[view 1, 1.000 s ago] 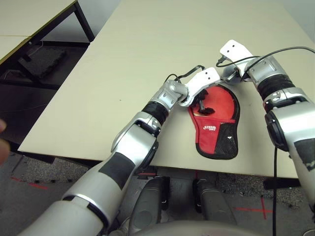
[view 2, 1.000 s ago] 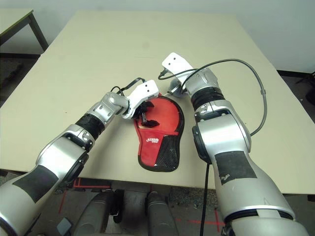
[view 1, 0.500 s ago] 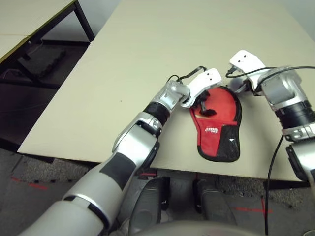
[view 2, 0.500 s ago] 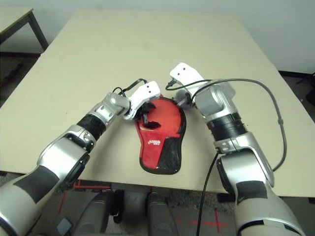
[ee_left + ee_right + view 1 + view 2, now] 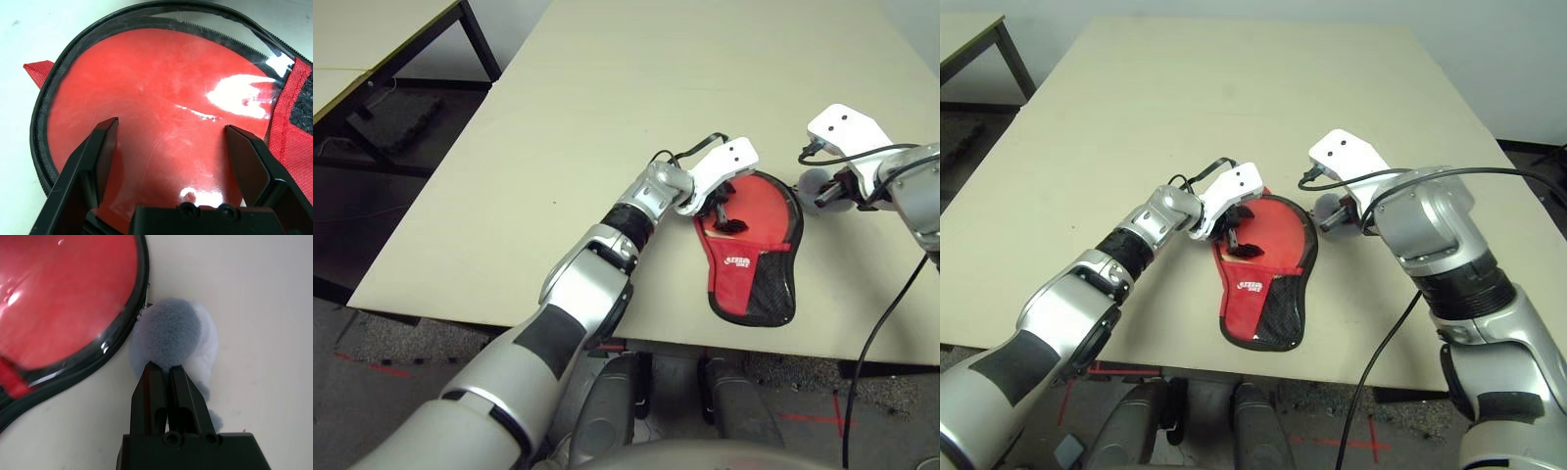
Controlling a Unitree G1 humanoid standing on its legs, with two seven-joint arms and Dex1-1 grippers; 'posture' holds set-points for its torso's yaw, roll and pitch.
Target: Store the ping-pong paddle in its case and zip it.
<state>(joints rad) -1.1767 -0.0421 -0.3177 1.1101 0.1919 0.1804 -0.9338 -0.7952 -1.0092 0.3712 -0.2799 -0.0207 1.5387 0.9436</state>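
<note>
Your case (image 5: pixel 750 253) lies flat on the surface (image 5: pixel 607 117), near its front edge, round end away from you. The red paddle (image 5: pixel 161 122) face shows inside under a clear film. Your left gripper (image 5: pixel 178 161) sits over that face, fingers (image 5: pixel 98 152) wide apart. Your right gripper (image 5: pixel 164 382) is closed, tips together, above a grey soft lump (image 5: pixel 173 335) touching the case's rim.

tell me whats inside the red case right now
Through the clear window of the case shows the red rubber face of the ping-pong paddle. Its handle is covered by the case's red fabric and mesh pocket.
</note>
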